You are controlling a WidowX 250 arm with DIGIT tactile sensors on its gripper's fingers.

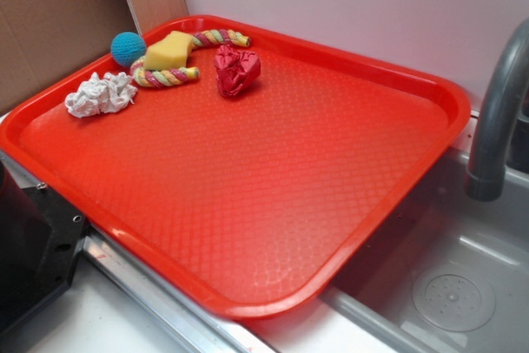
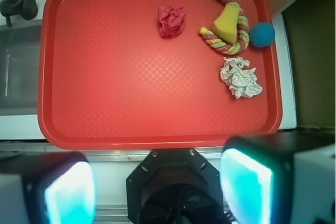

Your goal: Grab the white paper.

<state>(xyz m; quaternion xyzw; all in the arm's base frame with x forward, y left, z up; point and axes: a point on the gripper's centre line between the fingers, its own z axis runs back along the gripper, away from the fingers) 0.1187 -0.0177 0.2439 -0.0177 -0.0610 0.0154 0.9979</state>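
Wrist view: white paper (image 2: 240,77) lay upper right of the wide-spread gripper (image 2: 157,187), well apart, on the tray (image 2: 105,103).

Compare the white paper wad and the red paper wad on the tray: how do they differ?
Colour: the white paper is white, the red paper wad matches the tray. Shape: white spreads flatter and wider; red is tighter and taller. Place: white lies near the tray's edge, red further in. Both are crumpled and lie free.
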